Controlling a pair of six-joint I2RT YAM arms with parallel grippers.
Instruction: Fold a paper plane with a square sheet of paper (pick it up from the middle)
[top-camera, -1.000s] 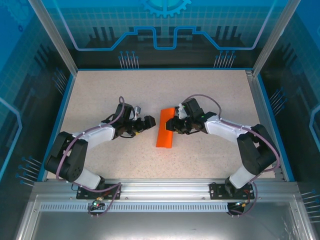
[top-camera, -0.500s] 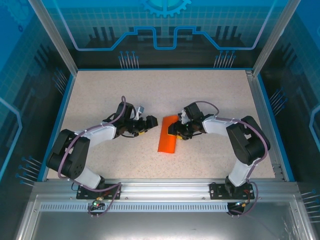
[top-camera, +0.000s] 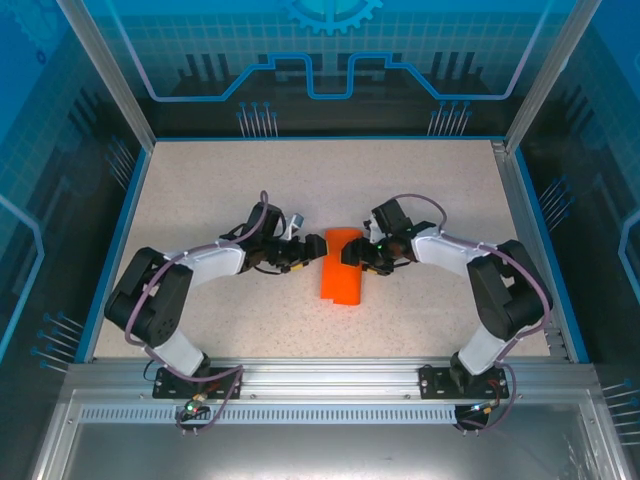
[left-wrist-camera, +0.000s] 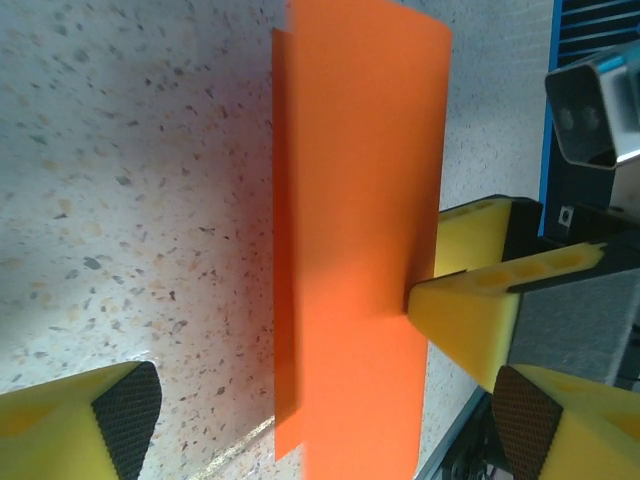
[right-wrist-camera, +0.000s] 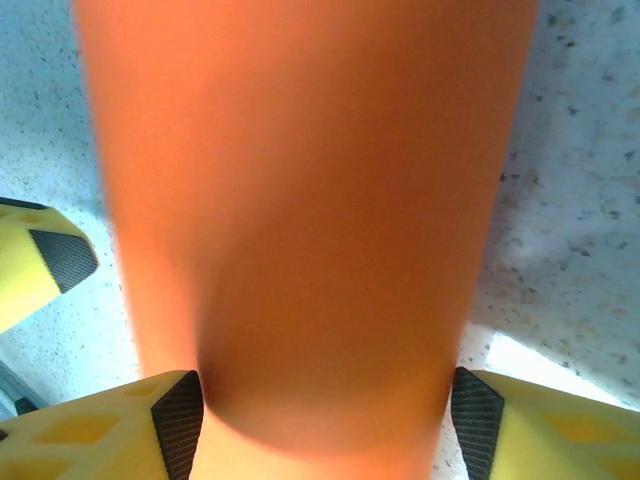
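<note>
The square sheet of paper (top-camera: 342, 268) is bright orange and folded into a long strip in the middle of the table. In the left wrist view the paper (left-wrist-camera: 360, 250) rises between my wide-apart left fingers (left-wrist-camera: 120, 415) without touching either pad. My left gripper (top-camera: 303, 256) is open at the strip's left side. A yellow fingertip of the right gripper (left-wrist-camera: 465, 315) touches the paper's right edge. My right gripper (top-camera: 353, 256) is open. The paper (right-wrist-camera: 310, 200) bows between its pads (right-wrist-camera: 180, 425), which stand at its two edges.
The speckled table (top-camera: 200, 180) has a blue rim on the left, far and right sides. A metal rail (top-camera: 330, 375) carrying both arm bases runs along the near edge. A left finger (right-wrist-camera: 40, 270) shows beside the paper in the right wrist view.
The left gripper has moved right up to the paper. The right jaws have widened. The strip has shifted a little toward the near right.
</note>
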